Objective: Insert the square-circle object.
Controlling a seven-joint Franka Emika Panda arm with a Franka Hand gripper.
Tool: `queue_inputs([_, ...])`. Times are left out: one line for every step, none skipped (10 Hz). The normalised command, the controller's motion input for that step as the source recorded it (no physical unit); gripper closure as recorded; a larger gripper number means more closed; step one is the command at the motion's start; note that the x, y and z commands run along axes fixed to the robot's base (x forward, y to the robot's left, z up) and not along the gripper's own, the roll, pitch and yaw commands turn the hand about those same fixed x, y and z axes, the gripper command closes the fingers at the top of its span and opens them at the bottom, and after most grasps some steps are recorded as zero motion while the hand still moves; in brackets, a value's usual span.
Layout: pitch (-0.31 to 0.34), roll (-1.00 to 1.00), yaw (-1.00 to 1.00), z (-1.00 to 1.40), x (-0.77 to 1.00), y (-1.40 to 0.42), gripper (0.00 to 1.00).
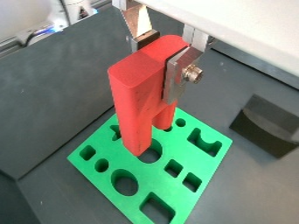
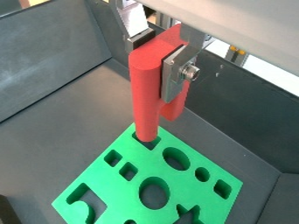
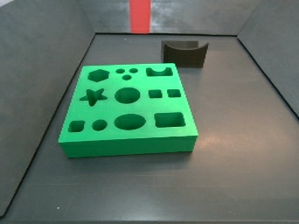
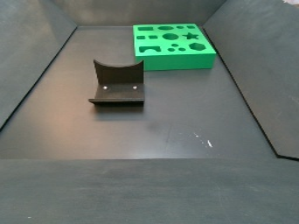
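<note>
My gripper [image 1: 158, 70] is shut on a tall red piece [image 1: 138, 96], rounded on one side and square on the other: the square-circle object. Silver plate fingers [image 1: 177, 79] clamp its upper part. It hangs upright above the green board [image 1: 87, 159], over holes near one edge, and does not touch it. Both wrist views show this; the gripper [image 2: 162, 61], piece [image 2: 146, 96] and board [image 2: 131, 173] appear there too. In a side view only the piece's lower end [image 3: 140, 13] shows, high above the far side of the board [image 3: 128, 144].
A dark fixture with a curved back wall [image 4: 117, 83] stands on the dark floor apart from the board [image 4: 176, 59]; it also shows in a side view [image 3: 184, 52] and a wrist view [image 1: 271, 122]. Sloping dark walls [image 3: 47, 96] enclose the floor.
</note>
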Motion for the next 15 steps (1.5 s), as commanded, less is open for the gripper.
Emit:
queue_inputs([-0.124,-0.03,-0.89,-0.45,0.0,-0.19,1.0])
queue_inputs([-0.129,-0.04,-0.85,-0.45,0.0,-0.19,1.0])
queue_inputs([-0.149,-0.02,-0.91,-0.49,-0.03,-0.19,1.0])
queue_inputs([-0.204,0.0,-0.95,-0.59,-0.07,-0.18,1.0])
queue_inputs([-0.244,-0.01,-0.83,-0.67,-0.14,-0.29,1.0])
queue_inputs([-0.236,-0.04,-0.71,-0.74,-0.22,-0.39,1.0])
queue_inputs([-0.206,-0.05,-0.58,-0.79,-0.28,-0.51,1.0])
queue_inputs([-0.153,-0.06,-0.53,-0.79,-0.28,-0.55,1.0])
queue_inputs([-0.159,-0.05,-0.68,-0.72,-0.21,-0.4,1.0])
queue_inputs([0.0,0.03,-1.0,-0.28,0.0,0.0,1.0])
queue_inputs([0.0,0.09,-1.0,-0.17,-0.02,0.0,1.0])
queue_inputs([0.01,0.13,-1.0,-0.13,-0.05,0.0,1.0])
queue_inputs([0.036,0.15,-1.0,-0.11,-0.09,-0.01,1.0])
queue_inputs([0.033,0.15,-0.95,-0.09,-0.18,0.0,1.0])
queue_inputs([0.003,0.13,-0.84,-0.13,-0.32,0.0,1.0])
